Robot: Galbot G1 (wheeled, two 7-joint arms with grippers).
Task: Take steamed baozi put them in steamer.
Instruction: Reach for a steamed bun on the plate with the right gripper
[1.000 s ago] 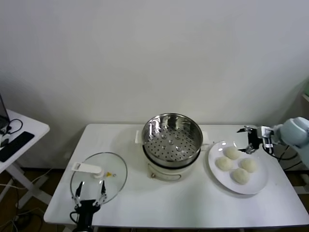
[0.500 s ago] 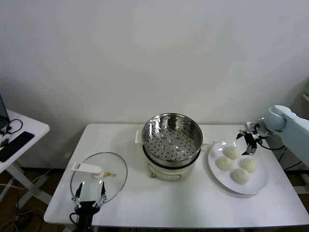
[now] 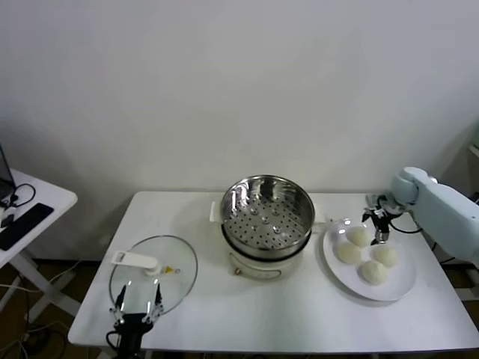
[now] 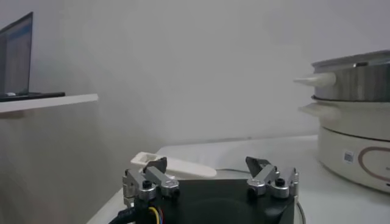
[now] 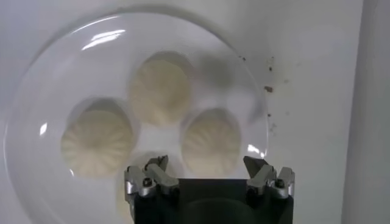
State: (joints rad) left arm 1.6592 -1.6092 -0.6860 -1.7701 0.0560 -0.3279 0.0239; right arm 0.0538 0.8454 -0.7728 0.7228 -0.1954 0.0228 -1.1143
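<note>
Steamed baozi [image 3: 366,253], four cream-white buns, lie together on a flat white plate [image 3: 402,287] on the right part of the white table [image 3: 202,307]; none is in the steamer [image 3: 266,216], which stands just left of the plate at the table's middle with its perforated floor bare; in the right wrist view three buns [image 5: 161,91] show clearly on the plate [image 5: 49,79], and the fourth is mostly hidden behind the gripper body. The right gripper [image 3: 378,222] hangs over the far edge of the plate, just above the farthest bun, its fingers [image 5: 156,175] spread wide apart with nothing between them; the right arm reaches in from the right side. On the left part of the table lies a round glass lid [image 3: 152,278] with a white handle [image 3: 135,260]; the left gripper [image 3: 138,305] is parked at the near edge, its fingers over the near part of the lid, apart and empty. A second white table [image 3: 45,200] stands at the far left.
</note>
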